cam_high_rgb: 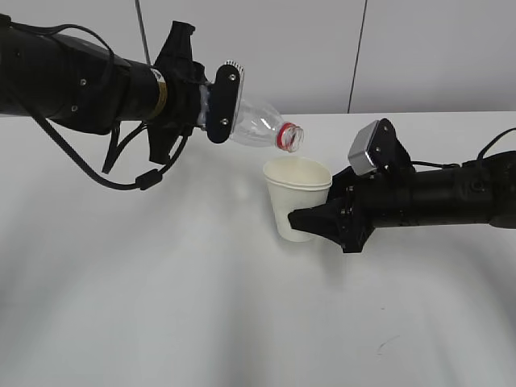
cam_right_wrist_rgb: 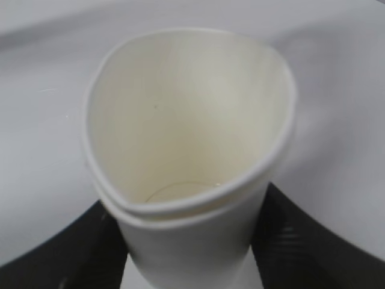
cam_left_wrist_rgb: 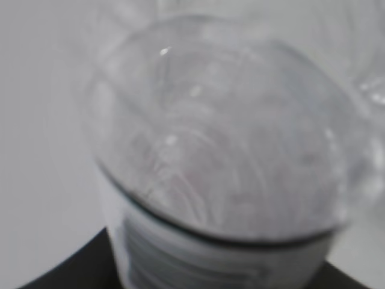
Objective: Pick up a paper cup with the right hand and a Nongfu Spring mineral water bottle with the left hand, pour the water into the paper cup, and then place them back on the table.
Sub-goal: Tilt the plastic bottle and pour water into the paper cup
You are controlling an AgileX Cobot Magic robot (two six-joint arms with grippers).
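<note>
Bottle [cam_high_rgb: 260,127] tipped over cup [cam_high_rgb: 297,197]; no water inside cup.

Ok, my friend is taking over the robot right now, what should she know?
Left hand: shut on the water bottle, tipped with its open mouth just above the paper cup.
Right hand: shut on the paper cup, upright and squeezed a little out of round.
Done: both picked up, pour position reached.
Water is not flowing yet.
Left: pour the water, then set both back on the table.
</note>
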